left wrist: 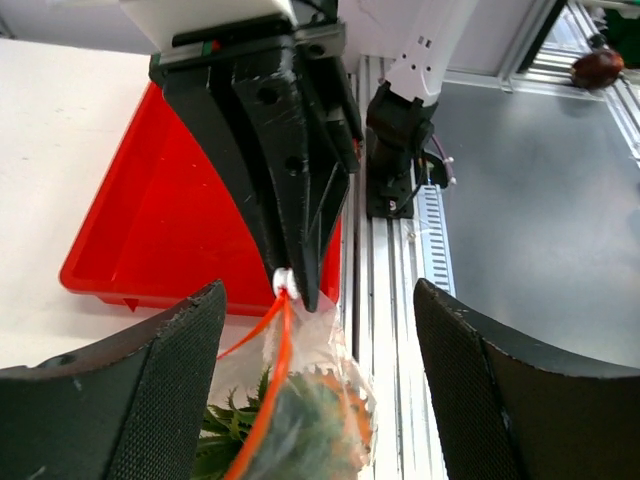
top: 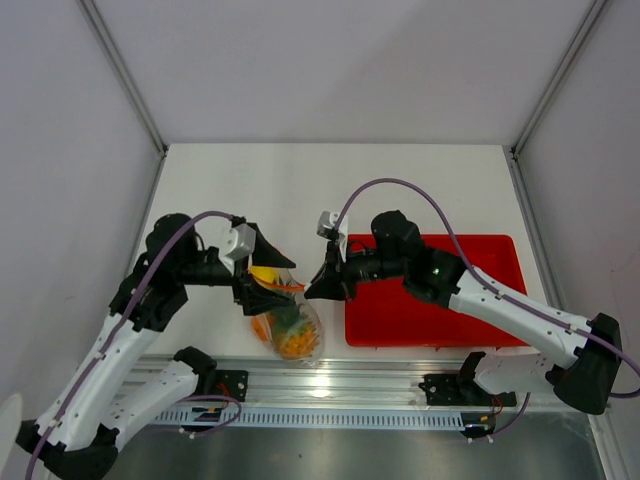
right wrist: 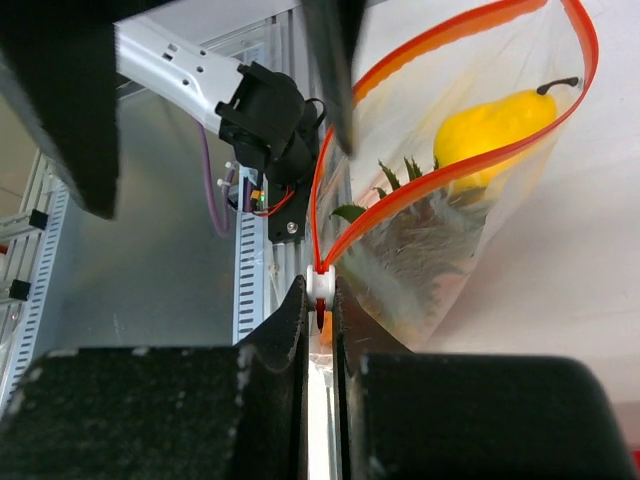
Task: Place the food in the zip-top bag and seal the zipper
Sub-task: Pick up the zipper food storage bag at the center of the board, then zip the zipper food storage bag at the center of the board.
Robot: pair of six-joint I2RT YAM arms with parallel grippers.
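The clear zip-top bag (top: 290, 332) hangs at the table's near edge, between the two grippers. It holds the pineapple with green leaves (left wrist: 225, 430), a yellow pear (right wrist: 495, 125) and orange and green fruit (top: 293, 345). Its orange-red zipper (right wrist: 440, 175) gapes open in a loop above the fruit. My right gripper (right wrist: 320, 290) is shut on the white slider (left wrist: 285, 281) at the zipper's end. My left gripper (left wrist: 318, 290) is open, with its fingers (left wrist: 180, 360) wide apart on either side of the bag's top. In the top view the left gripper (top: 268, 290) and the right gripper (top: 308, 290) nearly meet.
A red tray (top: 430, 320) lies under the right arm, just right of the bag, and also shows in the left wrist view (left wrist: 150, 230). An aluminium rail (top: 330, 385) with the arm mounts runs along the table's near edge, below the bag.
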